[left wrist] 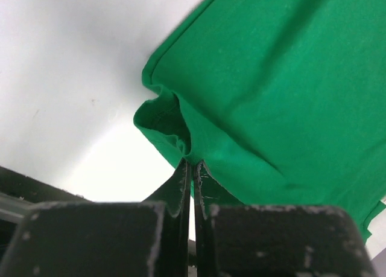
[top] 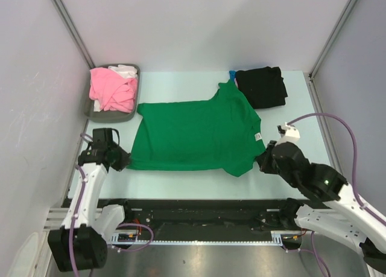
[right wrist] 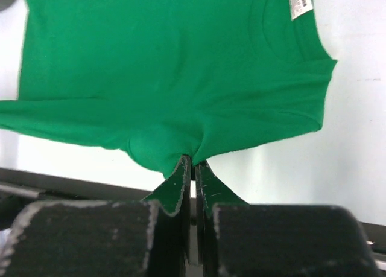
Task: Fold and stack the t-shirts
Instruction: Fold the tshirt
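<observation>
The green t-shirt lies spread across the middle of the table, neck and white label to the right. My left gripper is shut on its near left hem corner. My right gripper is shut on its near right edge by the shoulder. A folded black t-shirt lies at the back right with a bit of blue one showing beside it. Pink and white t-shirts sit crumpled in the tray.
The dark grey tray stands at the back left against the wall. Enclosure walls close in on both sides. The table's near edge with a black rail runs on the near side of both grippers.
</observation>
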`<action>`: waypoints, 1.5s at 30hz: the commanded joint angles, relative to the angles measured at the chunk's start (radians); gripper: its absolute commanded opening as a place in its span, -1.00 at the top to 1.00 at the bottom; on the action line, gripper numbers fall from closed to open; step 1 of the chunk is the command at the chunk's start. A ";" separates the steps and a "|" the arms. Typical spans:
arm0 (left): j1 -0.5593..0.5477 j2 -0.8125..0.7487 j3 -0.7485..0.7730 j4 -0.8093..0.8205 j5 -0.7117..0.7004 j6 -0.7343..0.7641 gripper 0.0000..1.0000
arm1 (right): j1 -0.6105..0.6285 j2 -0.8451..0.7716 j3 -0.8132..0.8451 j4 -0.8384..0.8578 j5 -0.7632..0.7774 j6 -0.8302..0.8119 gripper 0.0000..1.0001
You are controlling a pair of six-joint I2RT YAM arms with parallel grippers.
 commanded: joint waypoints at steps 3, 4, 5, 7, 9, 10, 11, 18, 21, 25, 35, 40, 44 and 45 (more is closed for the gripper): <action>0.008 0.143 0.100 0.123 -0.002 0.015 1.00 | -0.096 0.122 -0.011 0.161 -0.033 -0.092 1.00; 0.009 0.156 0.114 0.132 -0.002 0.014 1.00 | -0.119 0.130 -0.019 0.181 -0.066 -0.106 1.00; 0.008 0.170 0.123 0.137 -0.002 0.012 0.99 | -0.139 0.145 -0.033 0.212 -0.088 -0.118 1.00; 0.008 0.211 0.149 0.149 0.007 0.014 1.00 | -0.222 0.169 -0.042 0.233 -0.170 -0.152 1.00; 0.006 0.248 0.166 0.155 0.010 0.012 1.00 | -0.274 0.196 -0.059 0.264 -0.220 -0.175 1.00; 0.008 0.260 0.181 0.158 0.008 0.014 1.00 | -0.309 0.197 -0.065 0.278 -0.238 -0.179 1.00; 0.006 0.269 0.189 0.160 0.005 0.014 1.00 | -0.328 0.200 -0.070 0.299 -0.260 -0.186 1.00; -0.006 0.381 0.220 0.203 0.019 0.018 1.00 | -0.481 0.286 -0.079 0.400 -0.405 -0.227 1.00; -0.032 0.424 0.238 0.215 0.008 0.017 1.00 | -0.515 0.334 -0.074 0.448 -0.433 -0.242 1.00; -0.072 0.486 0.270 0.223 -0.009 0.011 1.00 | -0.558 0.415 -0.045 0.497 -0.487 -0.256 1.00; -0.092 0.535 0.237 0.262 0.001 0.006 1.00 | -0.610 0.596 0.131 0.528 -0.560 -0.304 1.00; -0.091 0.521 0.200 0.269 0.001 0.006 1.00 | -0.609 0.650 0.189 0.542 -0.597 -0.295 1.00; -0.092 0.515 0.177 0.284 0.005 0.001 1.00 | -0.583 0.702 0.235 0.542 -0.608 -0.302 1.00; -0.091 0.516 0.174 0.284 0.005 0.001 1.00 | -0.578 0.711 0.243 0.542 -0.610 -0.304 1.00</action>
